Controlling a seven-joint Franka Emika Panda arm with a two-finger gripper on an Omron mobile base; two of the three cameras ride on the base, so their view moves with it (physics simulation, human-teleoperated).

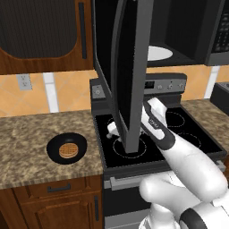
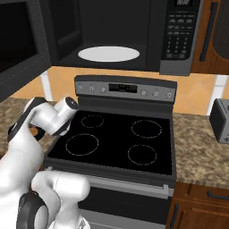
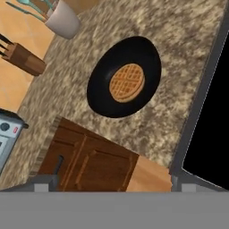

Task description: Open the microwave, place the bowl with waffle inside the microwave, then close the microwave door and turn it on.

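Speckled brown granite counter [image 1: 27,134] carries the bowl [image 1: 66,148] at lower left of your left base view, the waffle [image 1: 68,150] lying flat inside it; your hand view shows both near frame centre, bowl [image 3: 124,77] and waffle [image 3: 127,82] apart from the stove's black edge at right. The microwave door [image 1: 129,67] stands swung open, edge-on down the middle of the left view, hiding your wrist and the gripper behind it. In the right view the microwave [image 2: 112,31] gapes, white turntable [image 2: 108,54] bare, its button panel [image 2: 179,31] lettering too small to read; the stove [image 2: 116,138] display is likewise illegible. Your fingertips are hard to make out anywhere; by all signs the jaws stand spread wide, pinching nothing. A toaster [image 2: 220,120] is cut off at right.
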